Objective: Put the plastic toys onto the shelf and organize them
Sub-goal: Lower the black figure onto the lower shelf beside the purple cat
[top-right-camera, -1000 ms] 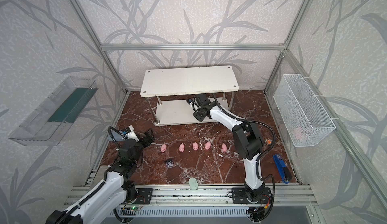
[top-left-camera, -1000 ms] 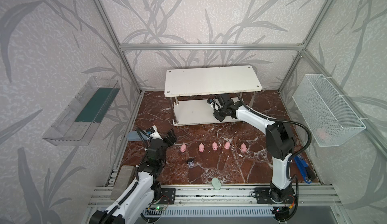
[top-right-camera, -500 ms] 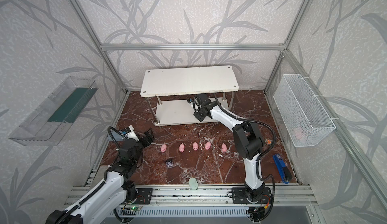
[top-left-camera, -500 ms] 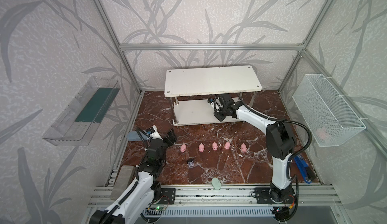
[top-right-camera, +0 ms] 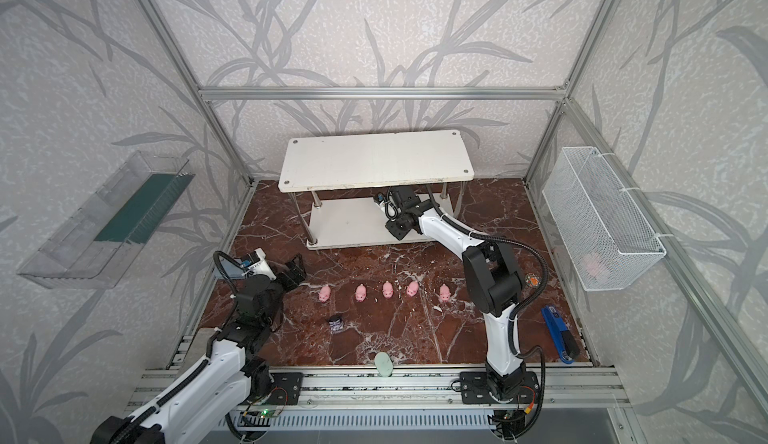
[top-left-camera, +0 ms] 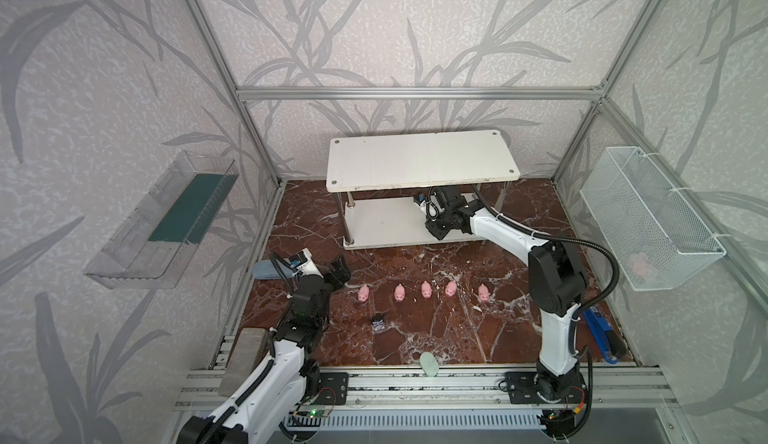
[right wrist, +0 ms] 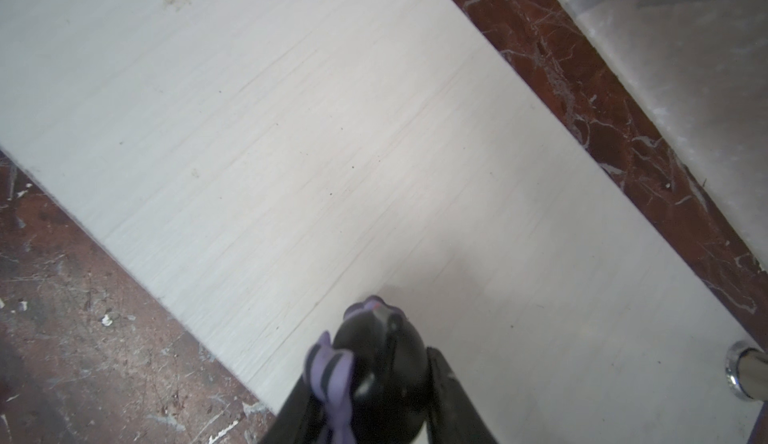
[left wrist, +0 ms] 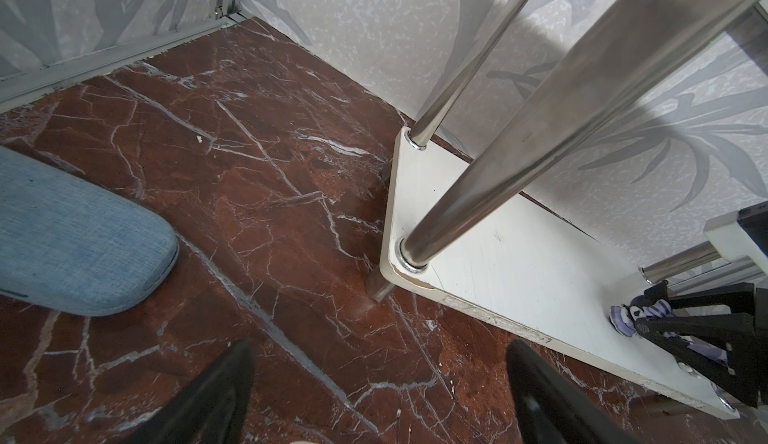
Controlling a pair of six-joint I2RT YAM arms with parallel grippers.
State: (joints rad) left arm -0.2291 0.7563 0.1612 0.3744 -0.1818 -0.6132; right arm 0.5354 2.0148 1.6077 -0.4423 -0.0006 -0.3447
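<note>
A: Whereabouts of the right hand [right wrist: 372,379]?

B: Under the top board of the low two-tier white board shelf with chrome posts [top-left-camera: 419,159], out over the lower tier, towards its right end and close to its front edge.

A: Closed or apart?

B: Clamped on a tiny dark purple-black big-headed plastic figurine [right wrist: 378,359], one black finger at each side of the head, a lilac striped part sticking out at one side. Hard to say from the wrist view whether resting on the lower board or just above it.

A: And the left hand [top-left-camera: 340,272]?

B: Spread wide, holding nothing, low over the red-brown marbled surface [top-left-camera: 436,338] near its left edge. Pointed towards the shelf's front left chrome post [left wrist: 540,139], with a grey-blue oblong fabric case [left wrist: 75,234] lying flat nearby, against the left edge.

A: Rest of the toys?

B: In a row across the middle of the surface, five tiny pink plastic pig figures [top-left-camera: 426,289], each apart from the next, well clear of the shelf's front edge. Nearer the surface's front edge, a second dark striped figurine [top-left-camera: 378,322], just in front of the gap between the two leftmost pigs.

A: Anything else down there?

B: A pale green oval [top-left-camera: 429,366] at the front edge, about midway along. A blue and black oblong tool [top-left-camera: 600,334] near the front right corner. On the right wall, a white wire mesh basket [top-left-camera: 648,217] with something pink inside, too blurred to name.
</note>
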